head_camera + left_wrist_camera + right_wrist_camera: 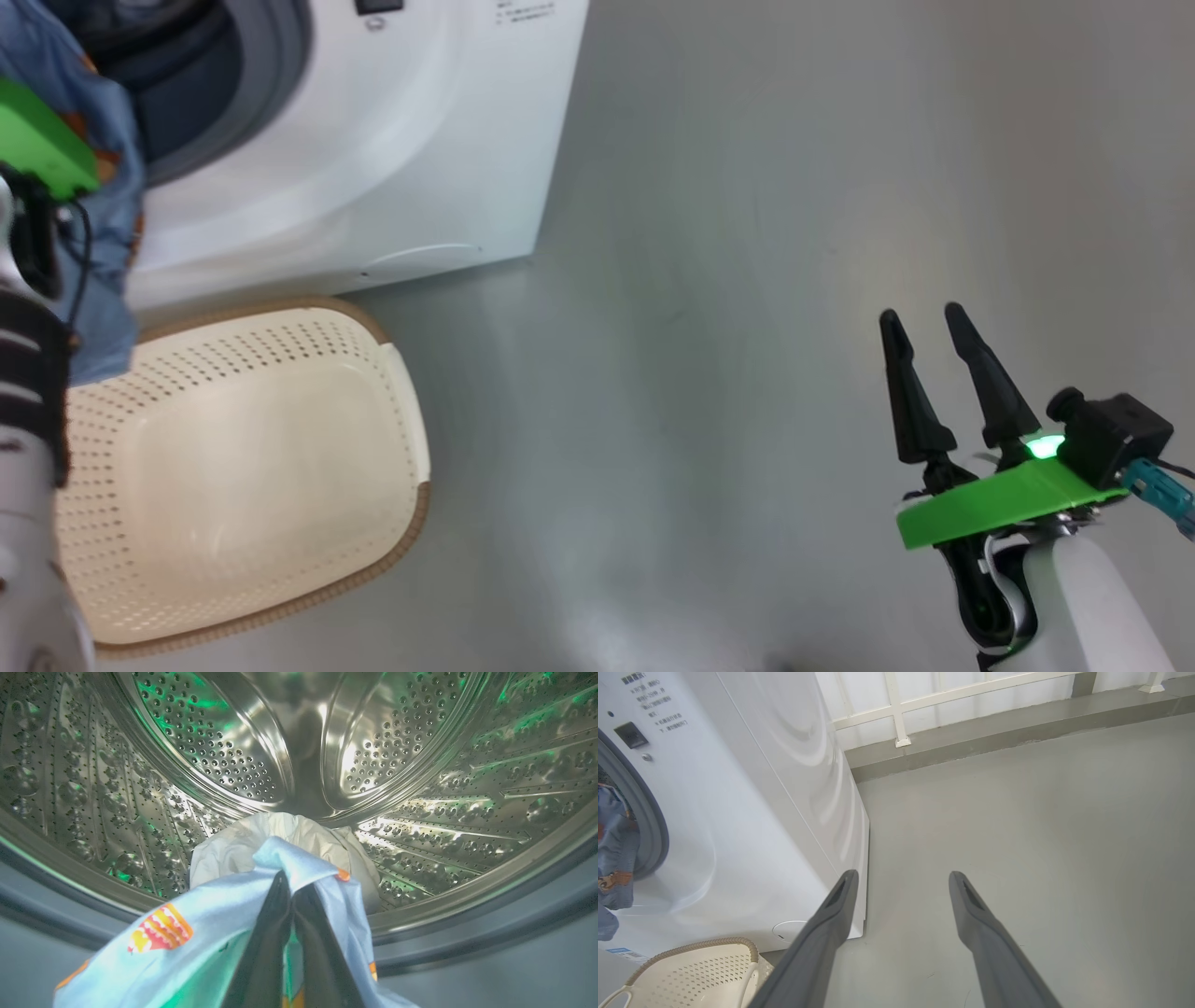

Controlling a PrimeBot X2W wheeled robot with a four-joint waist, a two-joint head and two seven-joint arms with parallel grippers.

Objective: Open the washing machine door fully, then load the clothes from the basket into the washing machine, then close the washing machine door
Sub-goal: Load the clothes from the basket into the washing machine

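Nearest, at 4 o'clock in the head view: right gripper (920, 317), jaws spread wide and empty above the grey floor (700, 327); at 8 o'clock, cream basket (401, 411) with brown rim, standing on the floor just before the washing machine (373, 140), which fills 11 o'clock. At the machine's mouth: left gripper (290, 886), jaws closed on the light blue garment (210, 924), which hangs out past the grey gasket (490, 947). Farthest, at the centre of the left wrist view: white garment (224, 849), lying on the steel drum (117, 788) wall beyond the fingertips.
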